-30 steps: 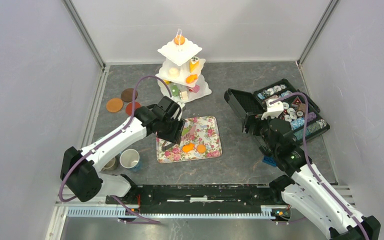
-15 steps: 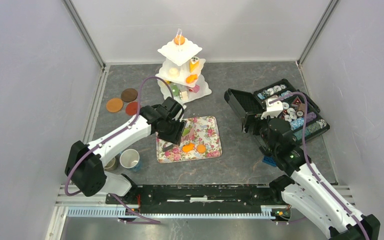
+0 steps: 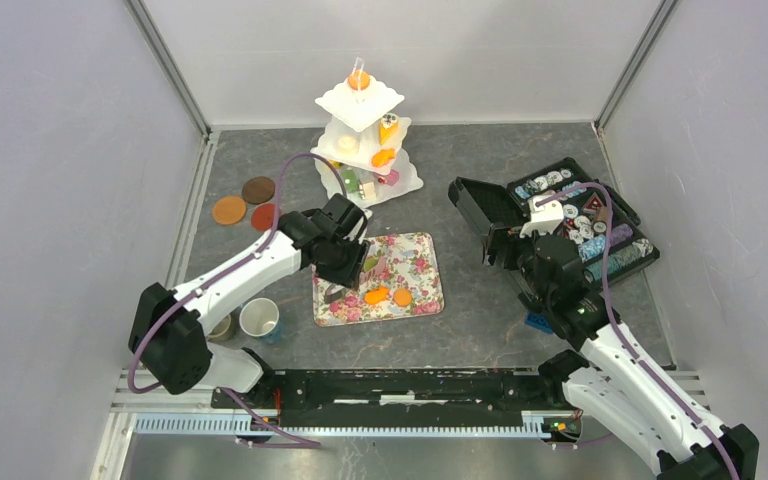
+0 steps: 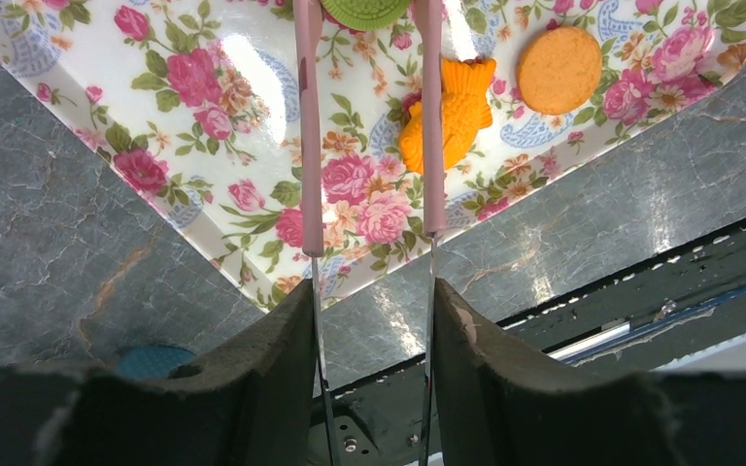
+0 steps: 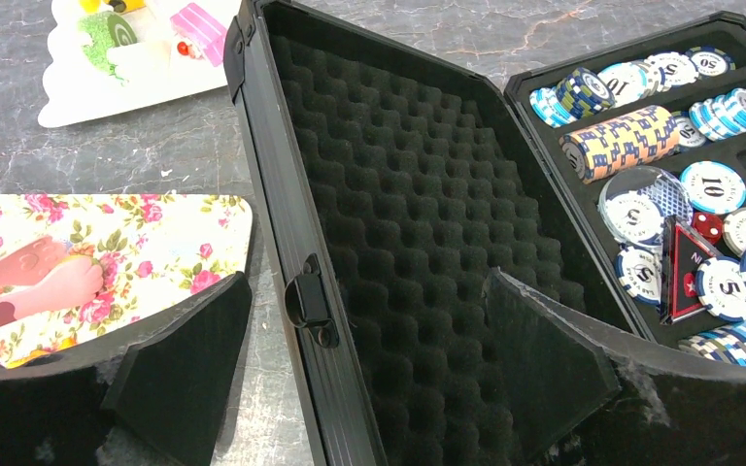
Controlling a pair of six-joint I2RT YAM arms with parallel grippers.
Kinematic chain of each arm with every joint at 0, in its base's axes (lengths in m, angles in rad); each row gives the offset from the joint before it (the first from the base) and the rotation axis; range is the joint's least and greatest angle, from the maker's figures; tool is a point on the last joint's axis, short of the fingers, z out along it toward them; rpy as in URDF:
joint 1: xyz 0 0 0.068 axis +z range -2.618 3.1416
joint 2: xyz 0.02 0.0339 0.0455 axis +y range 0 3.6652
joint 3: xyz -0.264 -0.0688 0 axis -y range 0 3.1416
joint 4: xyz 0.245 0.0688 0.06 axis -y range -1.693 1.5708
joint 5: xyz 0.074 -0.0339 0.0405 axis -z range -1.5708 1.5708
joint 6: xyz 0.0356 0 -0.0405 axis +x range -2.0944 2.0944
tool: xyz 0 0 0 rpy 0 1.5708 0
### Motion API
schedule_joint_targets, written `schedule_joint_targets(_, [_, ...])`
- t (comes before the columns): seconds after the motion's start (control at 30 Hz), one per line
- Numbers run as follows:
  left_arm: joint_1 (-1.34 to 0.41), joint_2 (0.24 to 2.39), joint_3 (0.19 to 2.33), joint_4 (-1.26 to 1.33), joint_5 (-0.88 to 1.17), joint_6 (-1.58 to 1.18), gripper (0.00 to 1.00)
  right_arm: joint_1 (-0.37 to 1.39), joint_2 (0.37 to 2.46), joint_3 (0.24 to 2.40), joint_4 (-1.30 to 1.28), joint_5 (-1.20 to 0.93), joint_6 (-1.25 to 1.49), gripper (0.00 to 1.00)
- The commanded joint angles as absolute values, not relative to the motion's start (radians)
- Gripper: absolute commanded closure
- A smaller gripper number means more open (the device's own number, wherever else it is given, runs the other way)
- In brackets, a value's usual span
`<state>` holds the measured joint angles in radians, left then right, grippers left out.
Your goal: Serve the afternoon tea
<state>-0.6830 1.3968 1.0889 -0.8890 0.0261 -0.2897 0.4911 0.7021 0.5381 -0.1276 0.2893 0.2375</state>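
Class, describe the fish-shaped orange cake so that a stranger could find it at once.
Find the flowered tray in the middle of the overhead view. Two orange pieces lie near its front edge. The fish-shaped cake has a forked tail, unlike the flat round biscuit beside it.

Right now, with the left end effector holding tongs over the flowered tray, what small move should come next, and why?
Probably lift the tongs a little. The left end effector holds the pink tongs, and the green biscuit sits between their arms above the floral tray, already pinched.
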Motion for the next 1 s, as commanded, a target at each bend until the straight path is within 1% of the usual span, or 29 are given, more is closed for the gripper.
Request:
schedule_joint_targets(0.0, [-0.687,1.338,1.155,-0.900,0.014,-0.287,0.67,0.495,0.692,0.555,-0.095,0.296,0.231,0.02])
schedule_joint_targets(0.2, [-0.687,1.298,1.269,-0.919,0.005,-0.271,0.70,0.495,0.687,0.568,-0.103,0.303,0.229,0.02])
schedule_joint_targets(0.37, [-0.687,1.317,1.436,-0.924,-0.073,-0.236,0.71,0.496,0.687,0.582,-0.104,0.311,0.222,0.02])
schedule_joint_targets(0.63, [-0.686,1.441,1.756,-0.891,-0.163,-0.181,0.71,0.496,0.683,0.599,-0.118,0.312,0.216,0.02])
schedule_joint_targets(0.8, [-0.686,1.535,1.922,-0.841,-0.270,-0.154,0.71,0.495,0.671,0.598,-0.120,0.307,0.222,0.02])
schedule_joint_targets(0.9, [-0.679,1.596,1.985,-0.799,-0.312,-0.130,0.70,0.496,0.668,0.606,-0.132,0.305,0.224,0.02])
schedule_joint_targets(0.97, [-0.671,1.652,2.063,-0.820,-0.335,-0.124,0.70,0.495,0.662,0.612,-0.133,0.304,0.223,0.02])
